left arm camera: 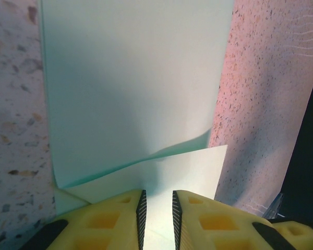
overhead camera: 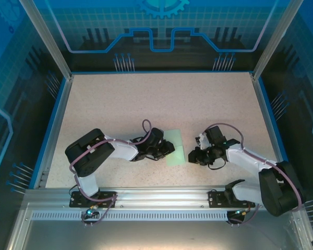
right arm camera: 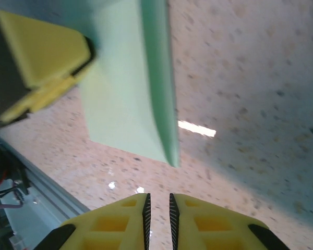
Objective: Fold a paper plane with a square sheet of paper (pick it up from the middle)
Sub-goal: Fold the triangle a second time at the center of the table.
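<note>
Both arms reach inward low over the table, left gripper [left arm camera: 156, 219] and right gripper [right arm camera: 158, 221] jaws narrowly parted.

Yellow fingers [right arm camera: 120, 221] (black ribbed pads)

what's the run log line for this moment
paper: folded over, flat on table | left gripper: parted over it | right gripper: narrow gap, off paper, holding nothing

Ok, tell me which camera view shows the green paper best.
Left wrist: the green paper spans the frame, its near edge curling up by the fingers. Top external shows it small between the arms; right wrist catches one blurred, raised edge.
</note>
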You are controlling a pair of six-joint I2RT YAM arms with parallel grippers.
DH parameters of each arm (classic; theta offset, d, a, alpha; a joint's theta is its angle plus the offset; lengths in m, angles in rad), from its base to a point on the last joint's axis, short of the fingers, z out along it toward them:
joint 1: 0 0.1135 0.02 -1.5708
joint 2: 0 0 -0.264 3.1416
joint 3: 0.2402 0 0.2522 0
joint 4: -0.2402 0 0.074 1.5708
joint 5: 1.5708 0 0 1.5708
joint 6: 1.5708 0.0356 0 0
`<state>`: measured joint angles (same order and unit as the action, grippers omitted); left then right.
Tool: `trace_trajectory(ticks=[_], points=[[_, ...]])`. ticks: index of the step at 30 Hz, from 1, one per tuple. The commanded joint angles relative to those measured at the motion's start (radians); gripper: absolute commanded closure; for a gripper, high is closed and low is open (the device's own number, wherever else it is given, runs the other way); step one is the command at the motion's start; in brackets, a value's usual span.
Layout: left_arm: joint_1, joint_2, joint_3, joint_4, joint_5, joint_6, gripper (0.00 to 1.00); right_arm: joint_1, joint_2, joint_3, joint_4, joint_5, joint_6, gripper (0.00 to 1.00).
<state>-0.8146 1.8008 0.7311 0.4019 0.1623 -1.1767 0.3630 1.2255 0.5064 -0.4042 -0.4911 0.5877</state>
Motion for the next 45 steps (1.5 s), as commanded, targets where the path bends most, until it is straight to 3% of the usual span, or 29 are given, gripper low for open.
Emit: trace_trajectory(ticks=[1,8,13,21,28,33,39,45], points=[[0.000,0.031,0.006,-0.071,-0.018,0.020,0.75,0.034,0.050,0.051,0.047,-0.056,0.036,0.80],[0.000,0.031,0.010,-0.075,-0.018,0.023,0.75,0.071,0.252,0.091,0.116,-0.065,0.027,0.82],[0.000,0.030,0.010,-0.081,-0.017,0.024,0.75,0.065,0.306,0.072,0.093,-0.024,0.003,0.83],[0.000,0.026,0.010,-0.090,-0.022,0.029,0.75,0.027,0.279,-0.020,0.085,-0.019,0.004,0.82],[0.000,0.029,0.010,-0.091,-0.019,0.028,0.75,0.020,0.125,0.007,-0.092,0.036,-0.026,0.78],[0.000,0.026,0.013,-0.089,-0.017,0.032,0.75,0.014,0.125,0.026,-0.055,0.028,-0.010,0.78],[0.000,0.017,0.013,-0.096,-0.010,0.040,0.75,0.014,0.109,0.107,0.021,0.062,0.004,0.61],[0.000,0.011,0.022,-0.108,-0.009,0.049,0.75,0.022,0.202,0.164,0.078,0.031,-0.023,0.55]])
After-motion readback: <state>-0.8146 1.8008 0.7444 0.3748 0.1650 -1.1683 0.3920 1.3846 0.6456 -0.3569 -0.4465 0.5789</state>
